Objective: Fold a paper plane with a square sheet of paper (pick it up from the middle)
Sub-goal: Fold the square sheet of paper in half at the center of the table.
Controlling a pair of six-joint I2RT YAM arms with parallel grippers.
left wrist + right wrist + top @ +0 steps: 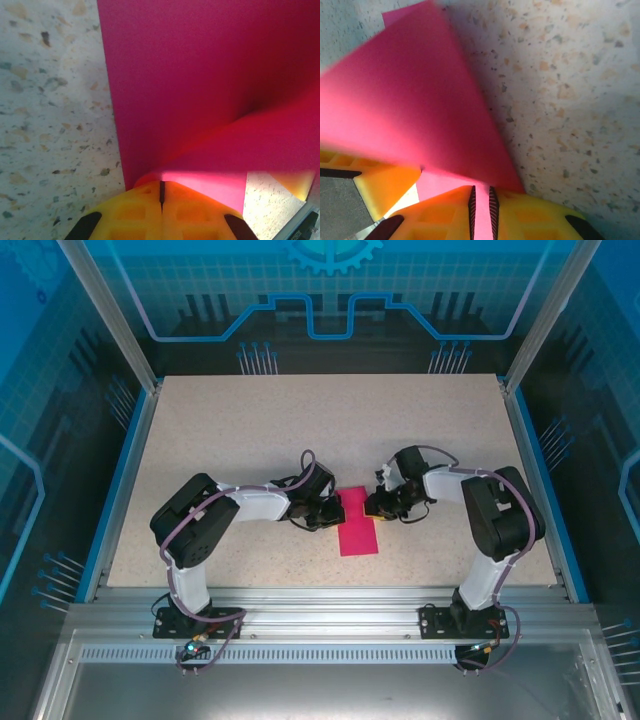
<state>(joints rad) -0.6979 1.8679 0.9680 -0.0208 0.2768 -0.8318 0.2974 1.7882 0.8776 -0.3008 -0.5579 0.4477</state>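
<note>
The desk (200, 430) carries the magenta paper sheet (358, 532) near the middle of its near edge, directly between my claws, long axis running far to near. Both arms are equally close. My left claw (161, 187) is pressed together on the sheet's left edge. My right claw (481, 195) pinches the right edge, raised as a sloping flap. The paper is plain and unmarked.

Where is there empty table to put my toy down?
The far half of the speckled beige tabletop, between the blue side rails, is bare. It's crowded in the middle, where the left hand and right hand meet at the magenta-pink paper sheet.
</note>
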